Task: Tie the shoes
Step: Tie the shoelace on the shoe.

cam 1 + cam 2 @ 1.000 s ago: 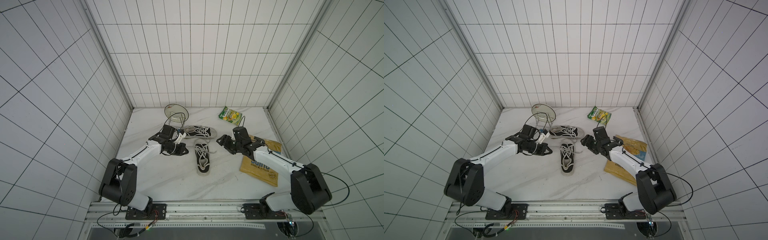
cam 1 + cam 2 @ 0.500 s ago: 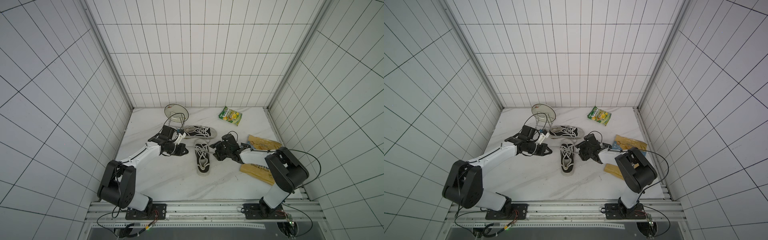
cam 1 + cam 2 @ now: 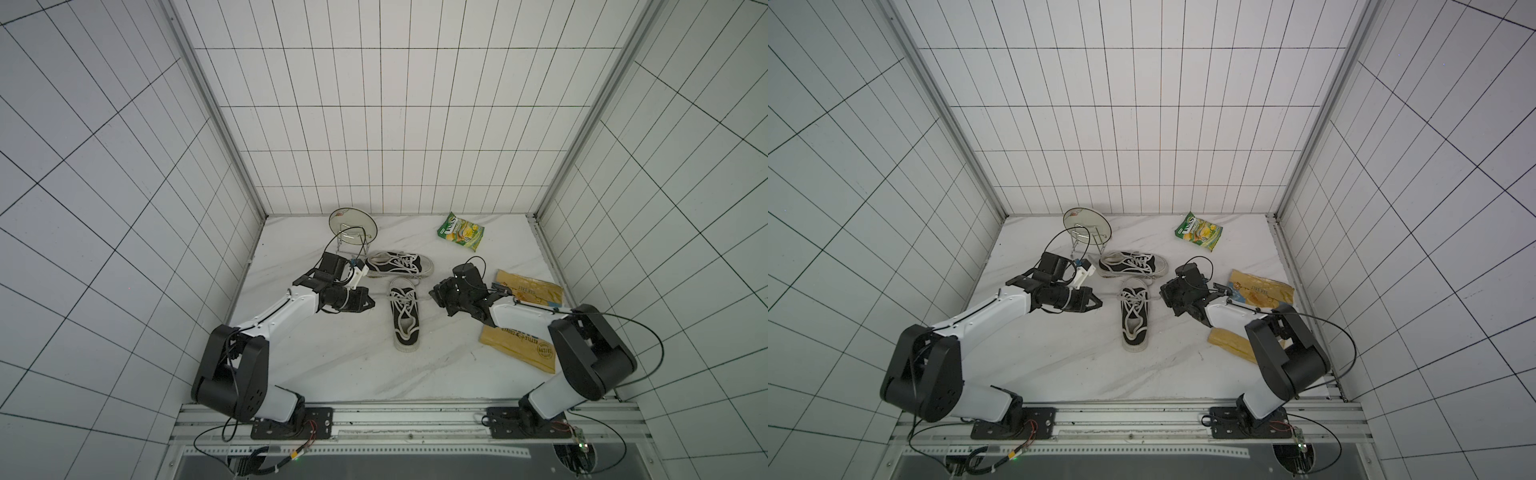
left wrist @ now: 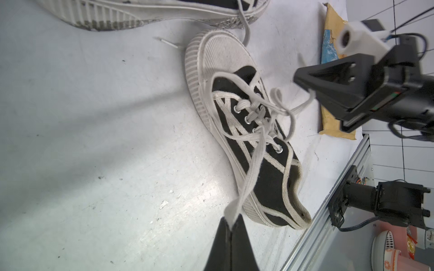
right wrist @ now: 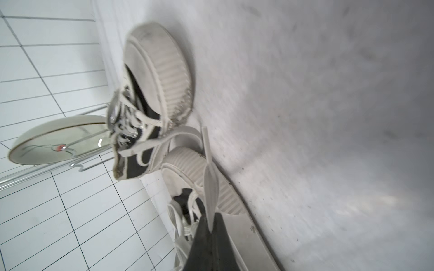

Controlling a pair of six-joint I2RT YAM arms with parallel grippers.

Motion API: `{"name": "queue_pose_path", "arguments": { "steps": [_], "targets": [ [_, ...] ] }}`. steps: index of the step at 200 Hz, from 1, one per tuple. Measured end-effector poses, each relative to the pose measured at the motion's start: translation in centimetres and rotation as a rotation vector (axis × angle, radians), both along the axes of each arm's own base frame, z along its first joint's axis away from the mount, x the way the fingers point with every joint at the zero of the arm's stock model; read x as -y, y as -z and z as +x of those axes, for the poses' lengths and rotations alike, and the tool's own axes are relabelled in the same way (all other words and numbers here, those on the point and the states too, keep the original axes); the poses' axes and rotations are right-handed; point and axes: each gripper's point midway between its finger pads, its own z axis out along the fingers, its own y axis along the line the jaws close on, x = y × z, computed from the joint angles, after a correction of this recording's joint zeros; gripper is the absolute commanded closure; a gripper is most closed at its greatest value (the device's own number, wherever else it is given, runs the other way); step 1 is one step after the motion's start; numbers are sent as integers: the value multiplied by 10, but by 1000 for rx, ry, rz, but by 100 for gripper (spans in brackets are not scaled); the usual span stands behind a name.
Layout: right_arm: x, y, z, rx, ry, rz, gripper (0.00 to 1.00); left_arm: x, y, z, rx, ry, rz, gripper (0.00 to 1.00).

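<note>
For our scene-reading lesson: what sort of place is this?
Probably a robot lab test cell: left arm and right arm bolted to a metal rail, grid-lined white walls boxing in the table, odd props like shoes and a snack bag.

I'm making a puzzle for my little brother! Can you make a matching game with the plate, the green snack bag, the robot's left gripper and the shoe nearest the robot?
Things:
1. plate
2. green snack bag
3. left gripper
4. near shoe

States:
a. shut on a white lace
b. lies flat, apart from everything else
c. leans in a wire stand
d. toe points at the far shoe

Pairs: 1-c, 2-b, 3-a, 4-d
</note>
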Motion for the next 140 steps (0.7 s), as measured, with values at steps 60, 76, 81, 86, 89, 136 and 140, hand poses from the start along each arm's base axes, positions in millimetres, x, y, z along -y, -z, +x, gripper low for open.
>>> {"name": "queue_pose_path", "arguments": {
  "steps": [60,76,81,86,89,136,140],
  "targets": [
    [97,-12,-2,67,65,-195,100,-51,12,13,-108,-233,51,100],
    [122,5,-12,21,82,-248,100,-66,16,14,-143,-298,66,100],
    [130,9,-15,8,90,-261,100,-70,17,14,-153,-316,70,100],
    [137,13,-18,-3,96,-273,100,-75,18,14,-161,-332,75,100],
    [142,15,-19,-9,102,-279,100,-78,19,14,-168,-345,79,100],
    [188,21,-23,-26,142,-344,100,-116,39,8,-270,-472,159,100],
    [191,21,-22,-27,144,-347,100,-119,41,7,-276,-480,166,100]
  ]
}}
